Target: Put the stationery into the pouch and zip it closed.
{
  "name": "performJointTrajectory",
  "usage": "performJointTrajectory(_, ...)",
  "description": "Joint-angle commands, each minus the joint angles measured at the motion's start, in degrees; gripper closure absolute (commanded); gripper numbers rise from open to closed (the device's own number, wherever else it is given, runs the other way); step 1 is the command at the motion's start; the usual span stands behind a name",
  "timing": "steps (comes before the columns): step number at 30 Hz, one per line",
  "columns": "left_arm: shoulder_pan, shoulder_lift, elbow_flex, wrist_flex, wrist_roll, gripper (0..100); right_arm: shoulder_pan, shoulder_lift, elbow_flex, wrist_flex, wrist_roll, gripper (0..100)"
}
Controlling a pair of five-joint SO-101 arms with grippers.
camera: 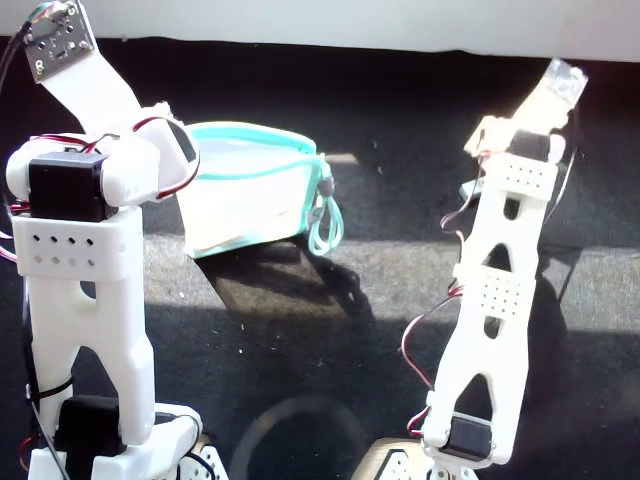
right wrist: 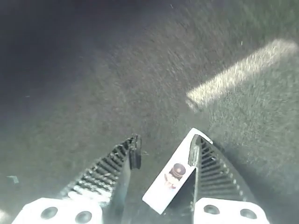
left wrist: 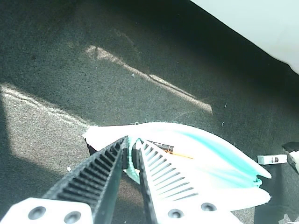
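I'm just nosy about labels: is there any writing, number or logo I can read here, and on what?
White eraser: a round dark mark, too blurred to read.
Pencil in the pouch: dark band, any print too small to read.
Circuit board on an arm: any markings too small to read.
No text is legible.

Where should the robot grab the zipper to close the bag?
Grip the small dark zipper tab at the end of the pouch with the looped cord, coming from the open table side there. The jaws of the left gripper pinch the opposite end, which should steady the pull.
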Motion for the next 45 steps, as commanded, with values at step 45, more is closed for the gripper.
performJointTrajectory(45, 0.4, -0.4, 0.22, -0.35, -0.53, 99, 4.88, -0.13, 1.36, 7.25, -13.01, 80.3)
